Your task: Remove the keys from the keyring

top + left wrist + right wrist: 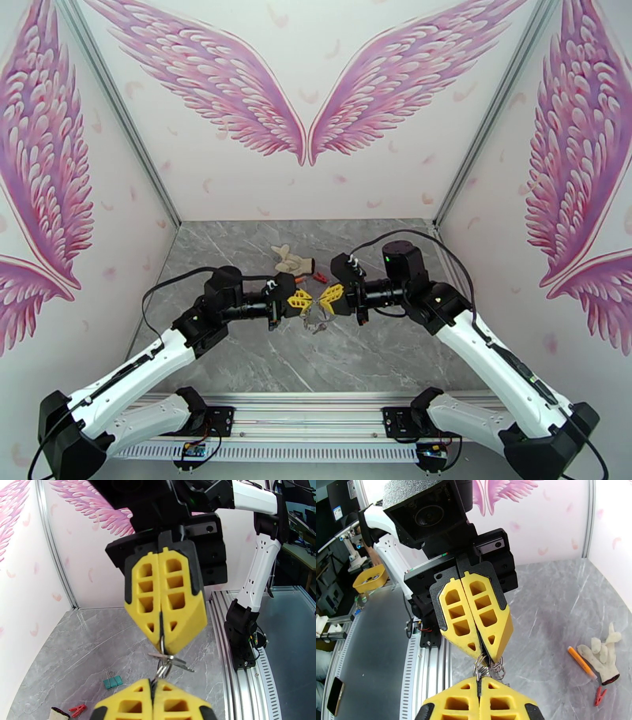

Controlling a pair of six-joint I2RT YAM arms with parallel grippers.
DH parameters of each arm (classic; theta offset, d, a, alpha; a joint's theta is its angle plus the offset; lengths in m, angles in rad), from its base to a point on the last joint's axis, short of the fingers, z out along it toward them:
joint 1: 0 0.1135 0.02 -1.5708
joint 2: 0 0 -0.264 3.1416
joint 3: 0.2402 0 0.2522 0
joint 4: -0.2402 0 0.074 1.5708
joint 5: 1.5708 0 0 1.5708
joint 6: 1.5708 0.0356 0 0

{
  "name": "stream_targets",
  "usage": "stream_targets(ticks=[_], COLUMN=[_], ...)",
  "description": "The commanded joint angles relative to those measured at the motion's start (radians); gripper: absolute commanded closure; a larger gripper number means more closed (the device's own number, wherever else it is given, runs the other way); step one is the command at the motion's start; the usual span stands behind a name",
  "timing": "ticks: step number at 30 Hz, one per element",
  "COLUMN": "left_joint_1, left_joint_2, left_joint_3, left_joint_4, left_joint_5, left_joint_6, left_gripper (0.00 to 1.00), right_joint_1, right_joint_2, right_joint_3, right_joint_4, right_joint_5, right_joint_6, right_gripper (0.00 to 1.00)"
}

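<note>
Above the middle of the grey tabletop (pixel 379 355), the two arms meet tip to tip. The left claw (pixel 302 300) and right claw (pixel 328 298) each have their yellow fingers pressed together, and the keys (pixel 318 324) are a faint tangle just below and between them.

At the far side lies a pale glove (pixel 291 259), with a red clip (pixel 320 278) to its right.

From the left wrist, the right claw (pixel 162 645) pinches a small metal ring. The keys (pixel 170 661) dangle from it, held off the surface, and another ring runs down into the closed left claw (pixel 152 685). A dark sliver (pixel 160 622) sits in the right claw's seam; whether it is the keyring cannot be told. A teal clip (pixel 113 682) shows here too.

From the right wrist, coiled rings (pixel 489 669) bridge both closed tips. An orange pen (pixel 580 661) lies just beside the glove. The key blades are hidden in this view.
</note>
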Motion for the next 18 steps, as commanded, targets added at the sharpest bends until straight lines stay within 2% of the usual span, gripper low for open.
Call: stream_targets(ticks=[1, 10, 16, 18], left_joint_1=[0.033, 0.037, 0.038, 0.042], left_joint_2=[-0.036, -0.059, -0.074, -0.08], left_joint_3=[-0.014, -0.024, -0.048, -0.058], left_joint_4=[0.085, 0.116, 0.175, 0.182], left_joint_5=[-0.063, -0.117, -0.116, -0.16], left_joint_6=[-0.113, -0.207, -0.267, -0.287], left_gripper=[1.0, 1.0, 1.0, 1.0], right_joint_1=[0.003, 0.026, 0.057, 0.064], right_joint_2=[-0.038, -0.058, -0.058, -0.058], right_joint_3=[0.002, 0.009, 0.003, -0.001], right_joint_4=[-0.047, -0.089, -0.091, -0.094], right_joint_5=[0.024, 0.077, 0.118, 0.14], right_joint_6=[-0.027, -0.05, -0.062, -0.064], right_gripper=[1.0, 1.0, 1.0, 1.0])
